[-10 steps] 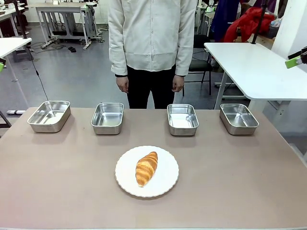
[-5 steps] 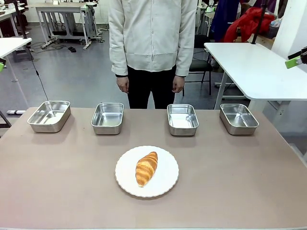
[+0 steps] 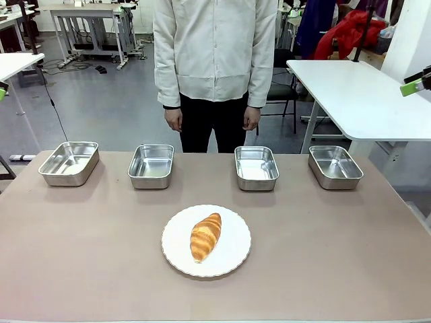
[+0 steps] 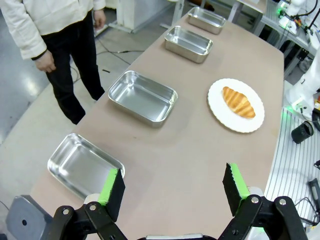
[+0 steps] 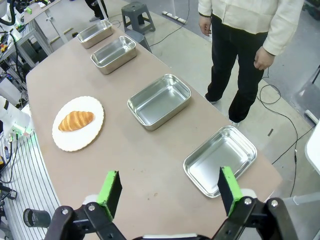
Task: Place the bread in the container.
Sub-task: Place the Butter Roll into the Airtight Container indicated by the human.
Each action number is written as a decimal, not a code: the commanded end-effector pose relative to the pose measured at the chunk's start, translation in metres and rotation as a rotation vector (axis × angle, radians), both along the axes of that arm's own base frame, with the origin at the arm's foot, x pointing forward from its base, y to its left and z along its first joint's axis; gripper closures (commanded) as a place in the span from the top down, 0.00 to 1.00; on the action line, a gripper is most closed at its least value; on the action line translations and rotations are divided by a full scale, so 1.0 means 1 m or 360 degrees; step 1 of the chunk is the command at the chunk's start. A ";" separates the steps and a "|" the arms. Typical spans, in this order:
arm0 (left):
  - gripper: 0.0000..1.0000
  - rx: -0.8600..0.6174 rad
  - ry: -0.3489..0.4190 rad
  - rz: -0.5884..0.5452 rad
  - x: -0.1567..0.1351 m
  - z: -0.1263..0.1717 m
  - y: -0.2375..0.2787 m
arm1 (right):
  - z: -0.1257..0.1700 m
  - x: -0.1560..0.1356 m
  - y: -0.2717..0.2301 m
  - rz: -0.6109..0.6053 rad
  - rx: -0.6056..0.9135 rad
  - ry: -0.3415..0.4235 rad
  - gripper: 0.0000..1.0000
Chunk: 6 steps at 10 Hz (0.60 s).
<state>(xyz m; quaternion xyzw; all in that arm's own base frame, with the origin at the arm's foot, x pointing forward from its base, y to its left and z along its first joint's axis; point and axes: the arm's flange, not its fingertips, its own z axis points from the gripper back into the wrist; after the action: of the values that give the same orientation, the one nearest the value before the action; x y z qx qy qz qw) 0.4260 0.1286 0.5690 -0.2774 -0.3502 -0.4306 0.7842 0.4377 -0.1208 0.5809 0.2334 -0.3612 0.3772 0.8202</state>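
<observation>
Left gripper (image 4: pixel 171 176) and right gripper (image 5: pixel 169 176) hang wide open; bread (image 3: pixel 206 236) lies on the plate (image 3: pixel 236 225) amid bare tabletop (image 3: pixel 337 269), well off every edge; four empty pans (image 3: pixel 149 182) line the far edge, 12 o'clock of it

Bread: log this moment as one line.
bread: on plate, untouched | pans: four, empty | left gripper: open, above table | right gripper: open, above table | person: standing at far side
</observation>
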 end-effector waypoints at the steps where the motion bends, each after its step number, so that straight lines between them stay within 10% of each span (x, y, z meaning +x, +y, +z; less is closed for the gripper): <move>1: 1.00 -0.0021 -0.0025 -0.0022 -0.003 0.002 -0.001 | -0.001 0.001 0.001 0.0012 0.0026 -0.0030 1.00; 6: 1.00 -0.0021 -0.0025 -0.0022 -0.003 0.002 -0.001 | -0.001 0.001 0.001 0.0012 0.0026 -0.0030 1.00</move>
<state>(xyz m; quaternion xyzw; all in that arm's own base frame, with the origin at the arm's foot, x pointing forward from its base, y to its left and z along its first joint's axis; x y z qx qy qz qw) 0.4260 0.1286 0.5690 -0.2774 -0.3502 -0.4306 0.7842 0.4377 -0.1208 0.5809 0.2335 -0.3612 0.3772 0.8202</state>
